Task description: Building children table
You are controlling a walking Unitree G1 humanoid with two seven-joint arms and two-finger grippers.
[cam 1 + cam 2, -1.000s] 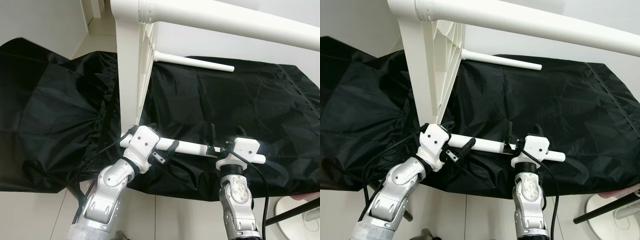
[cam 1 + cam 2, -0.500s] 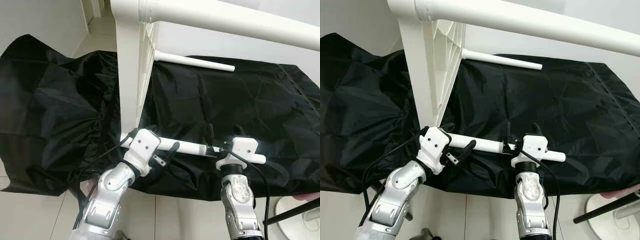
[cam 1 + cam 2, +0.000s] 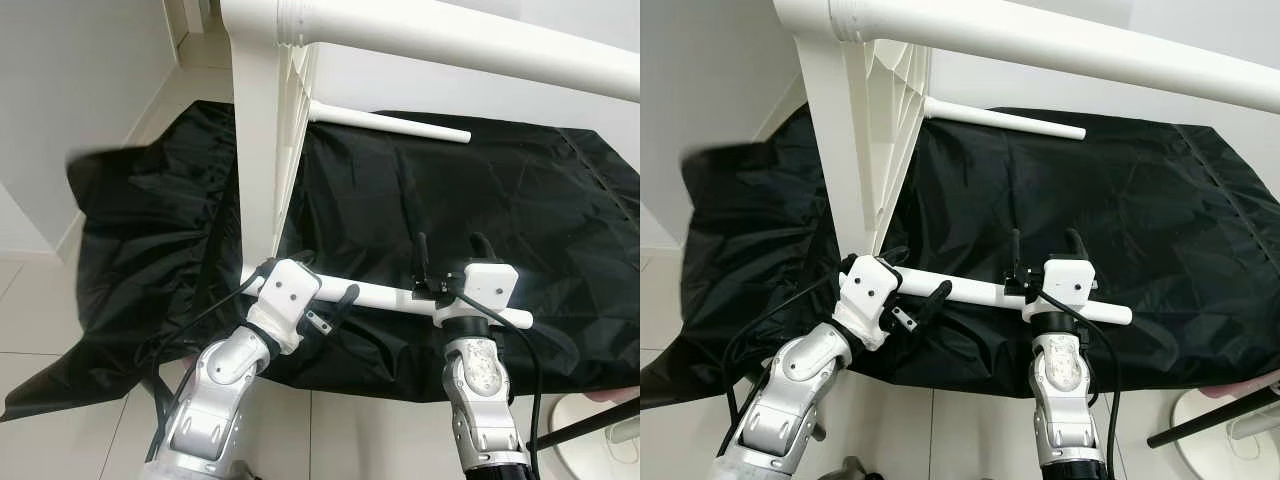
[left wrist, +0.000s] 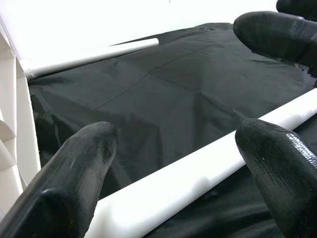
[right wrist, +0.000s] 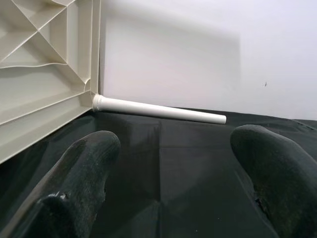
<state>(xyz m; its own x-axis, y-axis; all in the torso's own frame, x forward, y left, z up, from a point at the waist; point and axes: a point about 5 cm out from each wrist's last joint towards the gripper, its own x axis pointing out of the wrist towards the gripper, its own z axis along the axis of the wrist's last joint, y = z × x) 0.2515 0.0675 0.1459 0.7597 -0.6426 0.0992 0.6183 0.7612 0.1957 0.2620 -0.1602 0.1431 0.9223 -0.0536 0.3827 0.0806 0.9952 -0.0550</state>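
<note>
A white table top (image 3: pixel 258 150) stands on its edge on a black cloth (image 3: pixel 500 190). One white leg (image 3: pixel 450 40) juts from its top corner towards the right. A second leg (image 3: pixel 390 122) sticks out low at the far side. The near leg (image 3: pixel 385 296) runs level just above the cloth's front edge. My left gripper (image 3: pixel 322 278) is open, its fingers (image 4: pixel 74 168) straddling this leg (image 4: pixel 198 173) close to the table top. My right gripper (image 3: pixel 449 250) is open at the leg's free end, its fingers pointing up and away, with the far leg (image 5: pixel 158 110) and the ribbed underside (image 5: pixel 39 64) ahead of it.
The cloth's left part is bunched up, and pale floor tiles (image 3: pixel 40 300) show beside it. A grey wall (image 3: pixel 70 90) stands at the left. A black rod (image 3: pixel 590 425) and a white round base (image 3: pixel 600 445) lie at the lower right.
The cloth's left side has drawn in towards the table, baring floor and wall. My right gripper has lifted a little and moved slightly left along the near leg. My left gripper has hardly moved.
</note>
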